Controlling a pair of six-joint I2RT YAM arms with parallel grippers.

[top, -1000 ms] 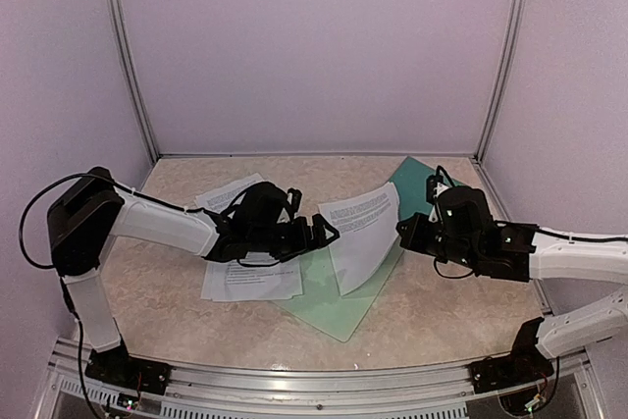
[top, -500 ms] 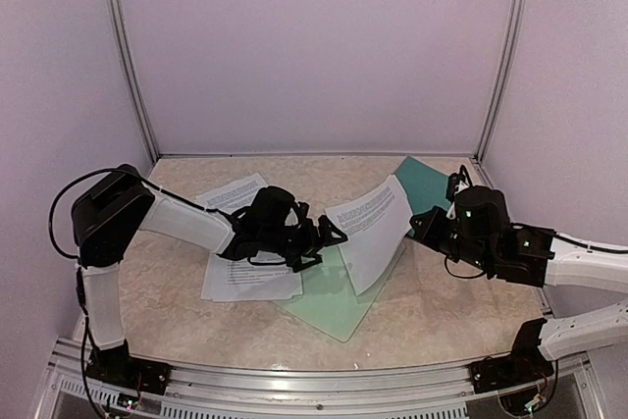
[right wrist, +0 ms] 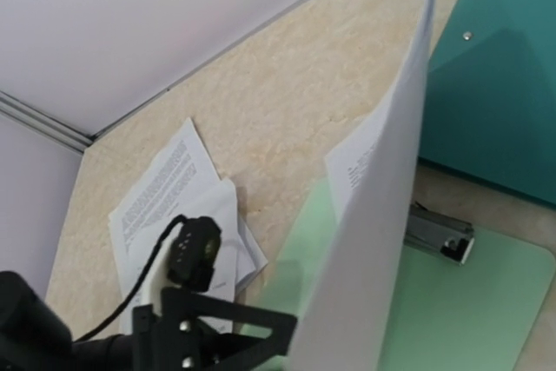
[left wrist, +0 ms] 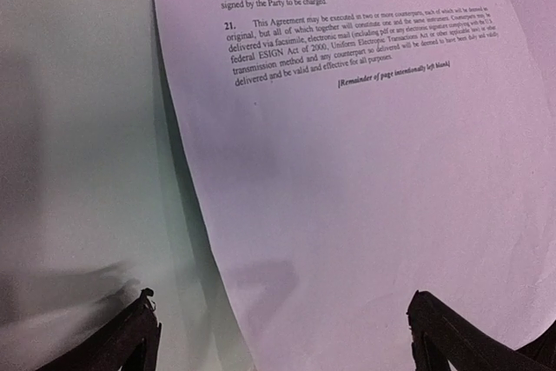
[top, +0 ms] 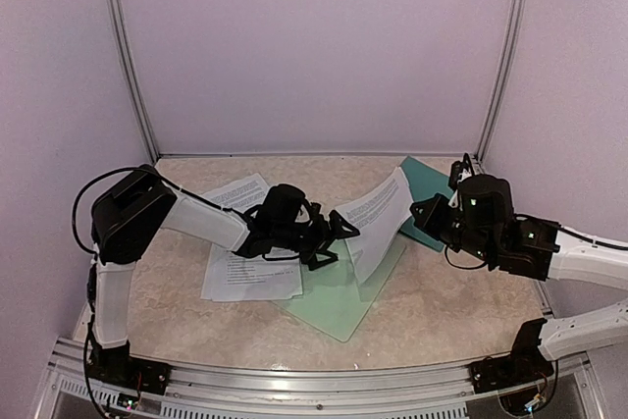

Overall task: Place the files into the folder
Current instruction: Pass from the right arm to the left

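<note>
beige speckled bench [top: 442, 326], loose printed sheets [top: 245, 280] overlapping at left-centre, pale mint-green clipboard [top: 339, 306] flat just beside them, dark teal folder [top: 420, 182] near the back right corner

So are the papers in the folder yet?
Not yet. No paper shows in the folder. The right gripper holds one sheet raised over the clipboard, the open left gripper beside it. The other sheets lie on the table, waiting.

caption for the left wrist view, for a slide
Open left gripper facing a printed sheet above the mint clipboard
</note>
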